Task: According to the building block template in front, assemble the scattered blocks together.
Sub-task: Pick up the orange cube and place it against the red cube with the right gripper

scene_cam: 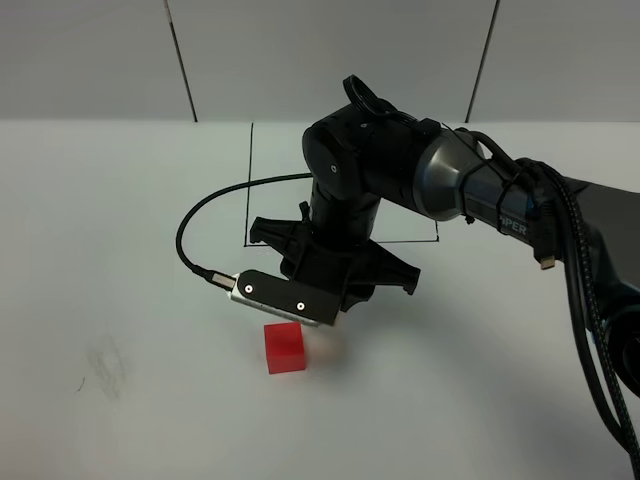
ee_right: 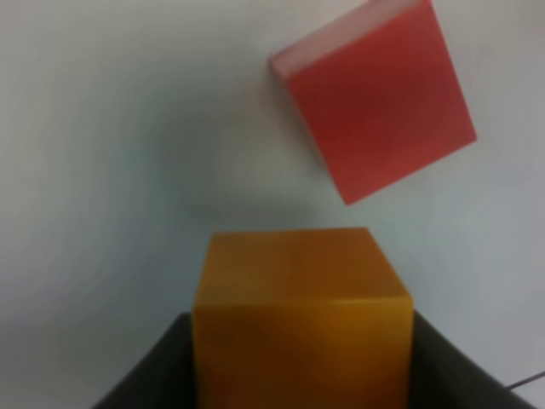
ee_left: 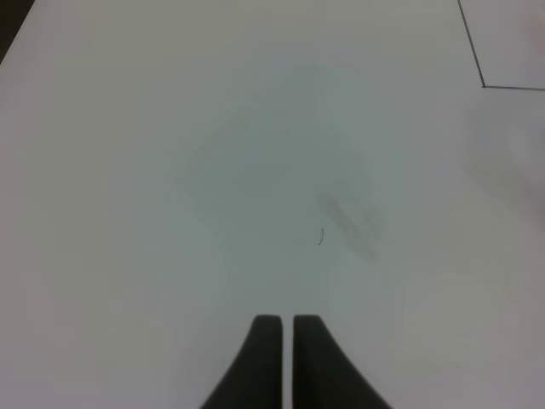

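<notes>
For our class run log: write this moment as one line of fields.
right gripper: shut on orange cube | red cube: ungripped, apart from orange cube | left gripper: shut, empty

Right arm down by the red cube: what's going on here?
The right hand grips the orange cube between its fingers and holds it close beside the red cube, which lies loose on the white table. The left hand is shut, empty, over bare table. The black-lined frame is mostly hidden behind the right arm, so what lies inside it cannot be seen.
</notes>
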Motion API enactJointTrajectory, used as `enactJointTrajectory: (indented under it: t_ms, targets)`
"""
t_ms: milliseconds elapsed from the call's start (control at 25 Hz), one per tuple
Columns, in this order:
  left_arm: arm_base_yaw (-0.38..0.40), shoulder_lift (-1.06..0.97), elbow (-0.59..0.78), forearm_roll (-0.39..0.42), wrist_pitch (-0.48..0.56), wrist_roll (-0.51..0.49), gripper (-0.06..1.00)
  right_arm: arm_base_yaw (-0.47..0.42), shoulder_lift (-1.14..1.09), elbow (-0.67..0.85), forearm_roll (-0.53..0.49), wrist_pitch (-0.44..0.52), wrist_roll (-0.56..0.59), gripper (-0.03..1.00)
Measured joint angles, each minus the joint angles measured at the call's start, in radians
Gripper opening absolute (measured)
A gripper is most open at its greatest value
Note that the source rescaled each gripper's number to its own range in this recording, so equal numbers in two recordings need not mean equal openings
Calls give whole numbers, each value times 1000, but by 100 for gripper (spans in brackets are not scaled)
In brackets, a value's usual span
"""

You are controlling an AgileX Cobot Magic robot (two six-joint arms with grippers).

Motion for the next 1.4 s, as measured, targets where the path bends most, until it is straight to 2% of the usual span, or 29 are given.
enactJointTrajectory:
  t_ms: [360,600,920,1400]
  targets:
    - [0,0,0,0,0,0,0,0,0,-9,-3,1,0,58]
    - [0,0,0,0,0,0,0,0,0,-118,-45,32,0,58]
    - [0,0,0,0,0,0,0,23,11,-245,-45,52,0,58]
    - [0,0,0,0,0,0,0,46,111,-267,-45,48,0,58]
